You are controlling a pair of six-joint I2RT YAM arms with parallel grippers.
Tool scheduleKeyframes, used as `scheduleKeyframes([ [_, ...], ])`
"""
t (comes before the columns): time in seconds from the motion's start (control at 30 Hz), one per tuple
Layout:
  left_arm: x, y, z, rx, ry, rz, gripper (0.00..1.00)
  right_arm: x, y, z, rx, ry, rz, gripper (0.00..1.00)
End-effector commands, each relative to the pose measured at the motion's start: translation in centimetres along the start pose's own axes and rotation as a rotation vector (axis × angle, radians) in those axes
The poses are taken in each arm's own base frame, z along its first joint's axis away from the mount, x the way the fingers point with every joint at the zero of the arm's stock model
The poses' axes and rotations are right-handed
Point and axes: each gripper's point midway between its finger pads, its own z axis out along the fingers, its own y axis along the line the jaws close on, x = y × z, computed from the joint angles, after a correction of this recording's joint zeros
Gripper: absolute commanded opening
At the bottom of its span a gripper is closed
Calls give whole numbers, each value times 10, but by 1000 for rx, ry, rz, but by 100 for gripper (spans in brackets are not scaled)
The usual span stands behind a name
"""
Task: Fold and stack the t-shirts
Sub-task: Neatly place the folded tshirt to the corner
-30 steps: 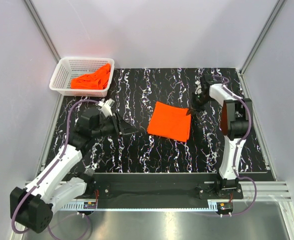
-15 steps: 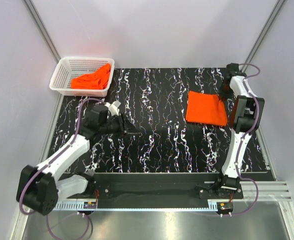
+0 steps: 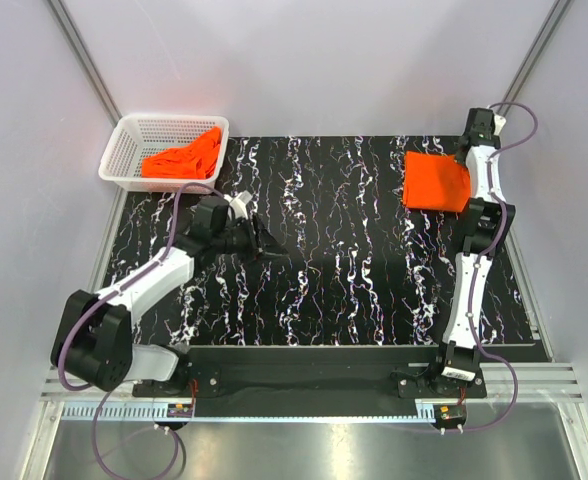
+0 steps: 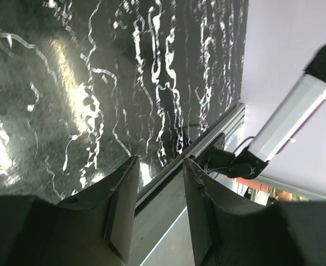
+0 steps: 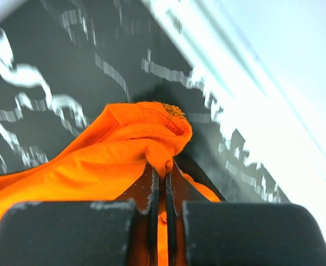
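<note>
Right now the folded t-shirt lies flat at the far right corner of the marbled table. The right gripper is clamped tight on a bunched fold at its right-hand edge, so the cloth runs leftward from the fingers toward the table's middle. The left gripper hangs about half open over bare tabletop, holding nothing. A crumpled t-shirt waits in the white mesh basket at the far left corner, nearer the left arm, whose fingers point away from it.
</note>
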Motion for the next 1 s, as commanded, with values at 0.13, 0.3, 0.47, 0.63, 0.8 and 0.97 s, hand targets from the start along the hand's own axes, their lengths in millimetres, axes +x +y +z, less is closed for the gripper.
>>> scheduleKeyframes([
  [0.13,-17,-15,5,32,-2,38,42,-65,14,13,-69,-248,65,0],
  [0.3,-14,-3,11,-12,43,36,42,-75,25,25,-114,-320,41,0],
  [0.47,-18,-1,18,-19,62,30,42,-90,27,33,-131,-406,42,0],
  [0.63,-21,2,22,-34,81,31,41,-102,19,40,-137,-459,114,0],
  [0.8,-22,4,25,-42,89,28,41,-110,21,43,-171,-499,148,0],
  [0.97,-21,5,26,-43,100,28,41,-117,30,41,-227,-533,133,9],
])
